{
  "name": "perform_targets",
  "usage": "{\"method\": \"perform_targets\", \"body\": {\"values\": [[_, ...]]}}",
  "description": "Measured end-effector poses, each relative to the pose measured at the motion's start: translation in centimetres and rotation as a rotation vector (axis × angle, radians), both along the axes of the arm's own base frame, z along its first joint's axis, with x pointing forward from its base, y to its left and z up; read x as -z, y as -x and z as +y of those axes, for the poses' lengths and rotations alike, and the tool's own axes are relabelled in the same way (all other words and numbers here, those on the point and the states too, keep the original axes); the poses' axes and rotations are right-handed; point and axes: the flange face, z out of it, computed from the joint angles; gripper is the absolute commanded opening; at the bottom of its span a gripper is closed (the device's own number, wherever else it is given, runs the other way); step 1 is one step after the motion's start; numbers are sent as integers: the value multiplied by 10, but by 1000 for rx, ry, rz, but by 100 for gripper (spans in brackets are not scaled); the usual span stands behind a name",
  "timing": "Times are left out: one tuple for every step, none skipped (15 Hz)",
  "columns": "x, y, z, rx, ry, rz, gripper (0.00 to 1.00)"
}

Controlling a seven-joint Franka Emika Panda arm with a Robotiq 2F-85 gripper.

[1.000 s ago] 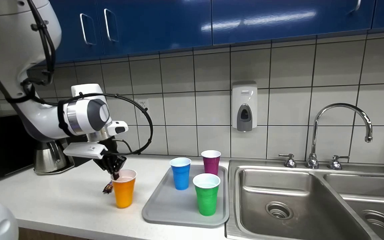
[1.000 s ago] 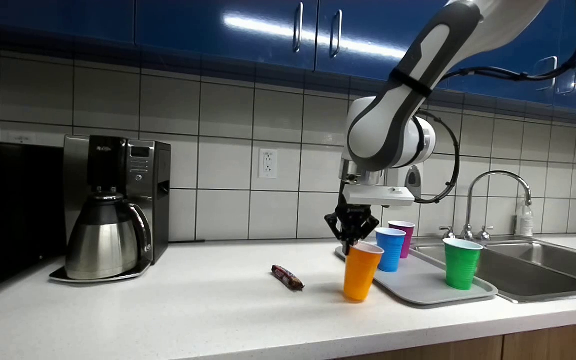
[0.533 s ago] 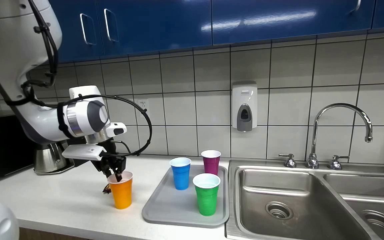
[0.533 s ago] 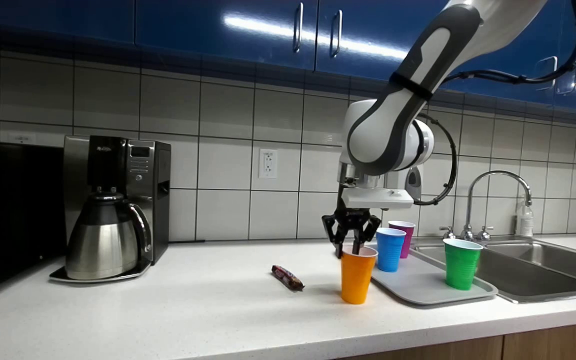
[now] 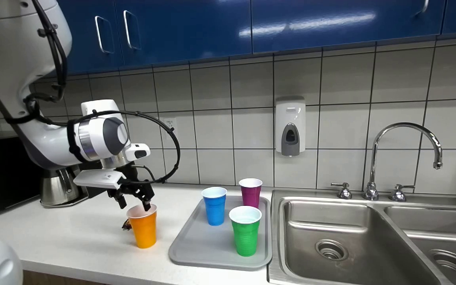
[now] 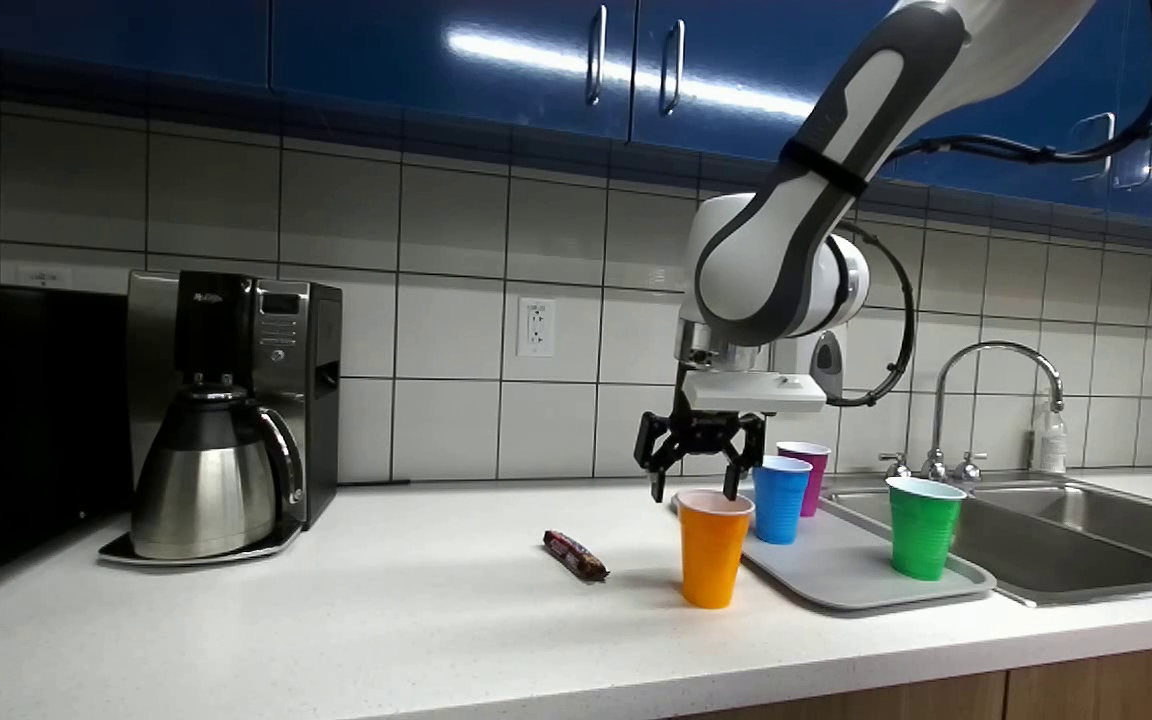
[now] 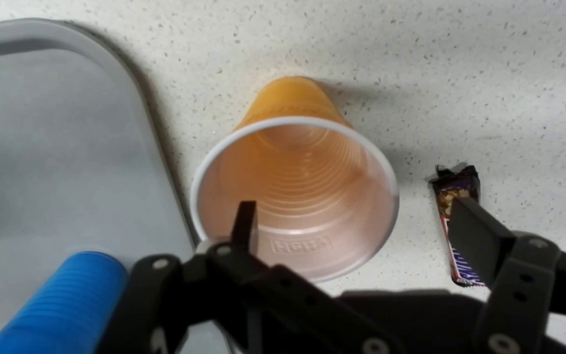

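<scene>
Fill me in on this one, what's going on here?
A robot arm is working over a countertop, its jaws open at the mouth of an orange cup, with nothing held between them. One jaw is over the cup's opening, the other outside its rim; whether either touches it is hard to tell. The cup stands upright between a wrapped bar and a gray tray. On the tray stand a blue cup, a purple cup and a green cup.
</scene>
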Motion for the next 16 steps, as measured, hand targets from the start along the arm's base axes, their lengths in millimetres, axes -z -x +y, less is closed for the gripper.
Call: {"method": "perform_targets", "body": {"values": [[-3,0,0,1,-1,-6,100],[-6,-1,-1,2,-2,-13,100],[-10,-1,-1,3,-4,-21,100],[-14,-1,-1,4,-5,-28,100],[-17,-2,-2,5,-6,-35,100],[-20,-2,-2,7,-7,-41,100],[-23,-2,-3,9,-8,-47,100],[-25,-2,-4,10,-9,-53,100],[-28,-3,-5,12,-10,-58,100],[-30,-3,-6,14,-11,-63,100],[-33,-3,-6,17,-13,-69,100],[-36,-3,-7,21,-16,-76,100],[-40,-2,-8,23,-18,-83,100],[-44,-2,-9,26,-21,-91,100],[-48,-2,-9,30,-24,-98,100],[-52,-1,-10,36,-28,-106,100]]}}
